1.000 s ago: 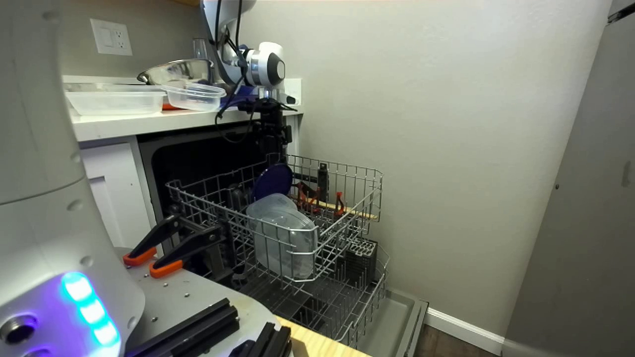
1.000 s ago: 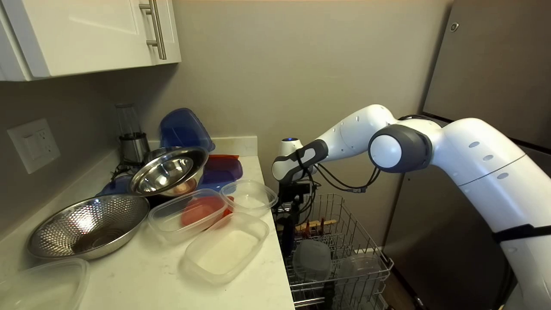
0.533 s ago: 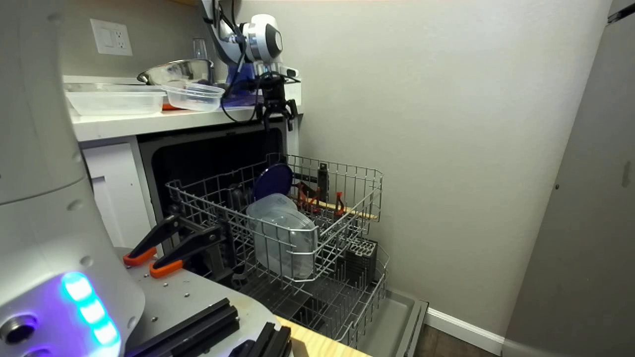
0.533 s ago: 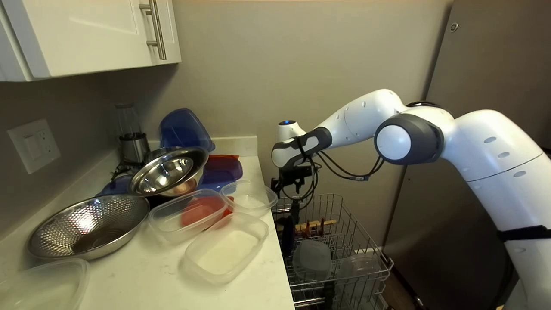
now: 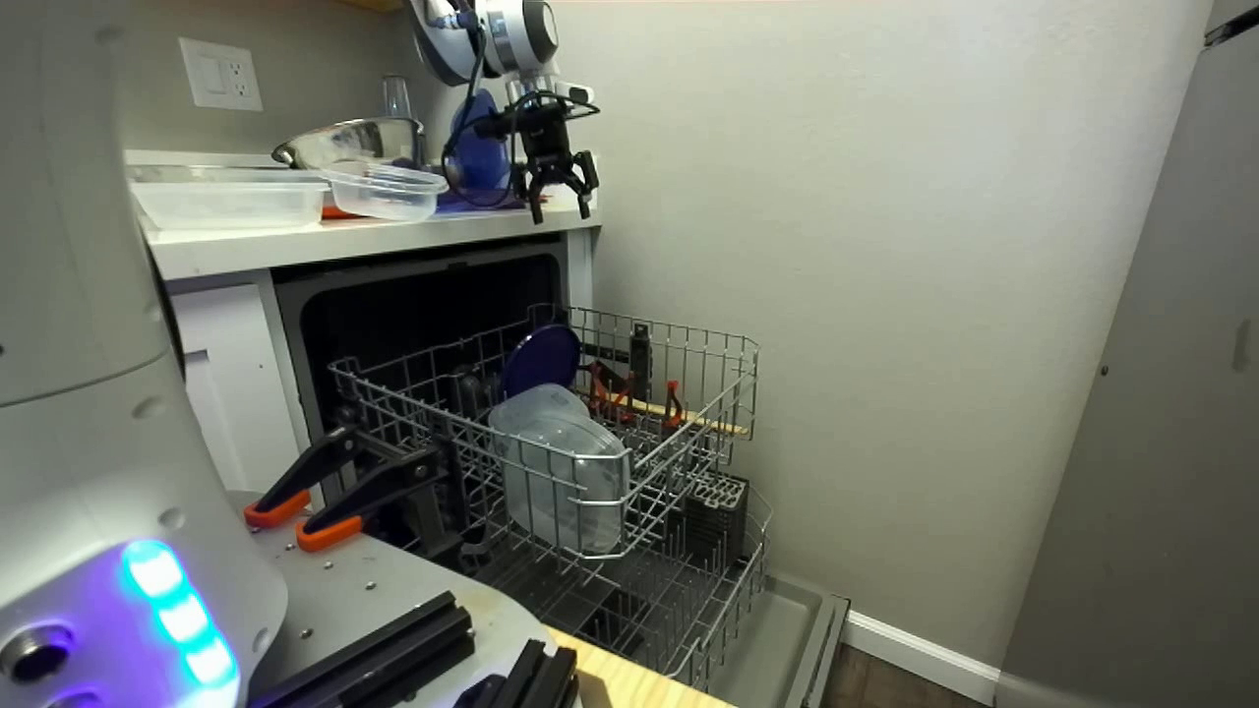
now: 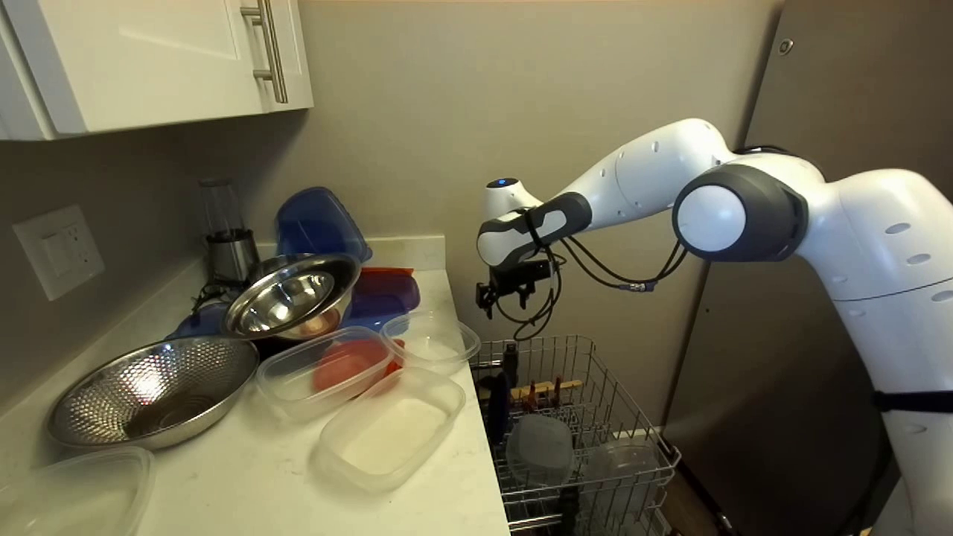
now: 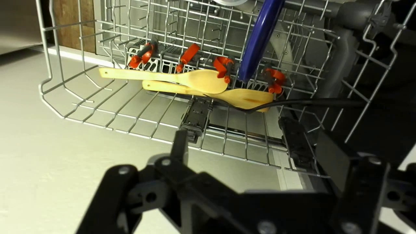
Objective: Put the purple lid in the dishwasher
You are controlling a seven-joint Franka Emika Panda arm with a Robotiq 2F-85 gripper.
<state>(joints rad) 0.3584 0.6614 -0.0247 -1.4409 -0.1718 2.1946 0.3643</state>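
Note:
The purple lid [image 5: 541, 357] stands on edge in the upper wire rack of the dishwasher [image 5: 413, 300]. In the wrist view the lid [image 7: 260, 40] shows as a blue-purple disc seen nearly edge-on among the prongs. It is a thin dark shape in an exterior view [image 6: 497, 409]. My gripper [image 5: 561, 212] is open and empty, high above the rack at about counter height, apart from the lid. Its two fingers [image 7: 253, 141] are spread wide in the wrist view with nothing between them.
The rack also holds clear containers [image 5: 561, 472], wooden utensils [image 7: 201, 81] and orange-red clips [image 7: 224, 65]. The counter [image 6: 260, 476] beside the gripper carries clear tubs [image 6: 394, 428], a colander [image 6: 156, 391], steel bowls [image 6: 294, 298] and blue lids [image 6: 320, 223]. A wall [image 5: 866, 246] stands behind.
The gripper has risen from down at the rack near the lid to above counter level, and its open fingers have come into sight. The lid has stayed standing in the rack.

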